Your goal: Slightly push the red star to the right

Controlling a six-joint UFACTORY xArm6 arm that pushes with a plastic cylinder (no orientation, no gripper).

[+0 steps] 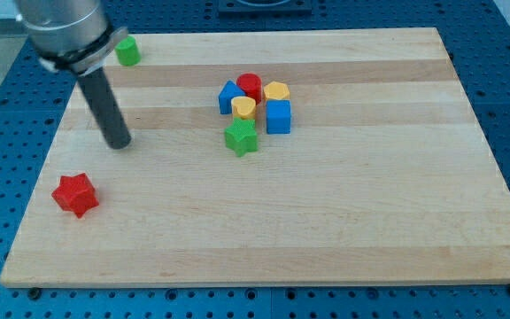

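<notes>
Red star (75,194) flat; five-pointed, intact

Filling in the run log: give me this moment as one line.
tip: above and right of red star, apart | red star: near board's left edge | push: not begun

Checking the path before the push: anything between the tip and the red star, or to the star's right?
Nothing visible. My tip sits above and right of the red star, with bare board between them. Rightward of the star the board shows no block; the green star and its cluster lie higher up.
</notes>
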